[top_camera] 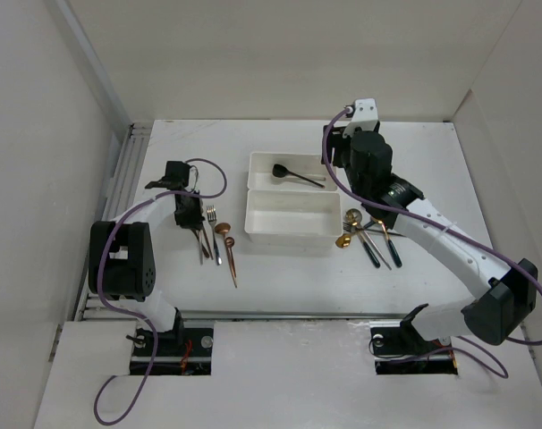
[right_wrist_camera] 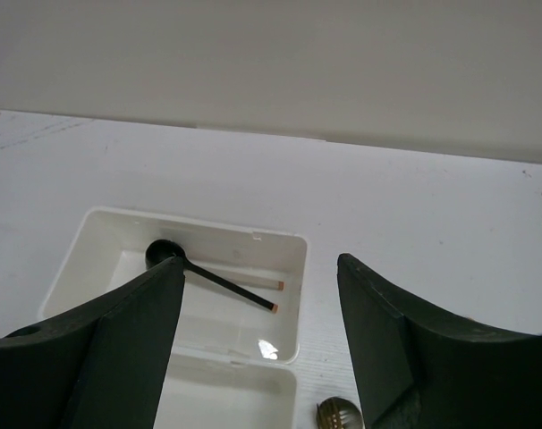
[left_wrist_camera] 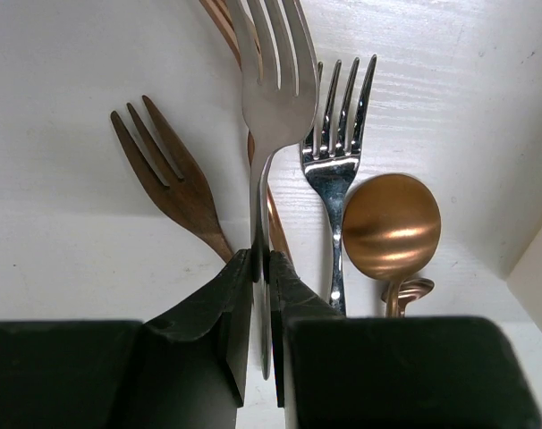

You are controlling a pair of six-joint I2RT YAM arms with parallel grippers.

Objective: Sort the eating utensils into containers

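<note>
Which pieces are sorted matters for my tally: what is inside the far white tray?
One black spoon and a second, light-handled utensil lie in the far tray. The right arm covers the tray's right edge from above; the right wrist view shows the whole black spoon there.

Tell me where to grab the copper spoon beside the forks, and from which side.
Grip the copper spoon on its slim handle, at the near end, coming straight down and closing across it. It lies flat. The bowl is wide and sits close to the forks, while the handle's near end lies clear.
</note>
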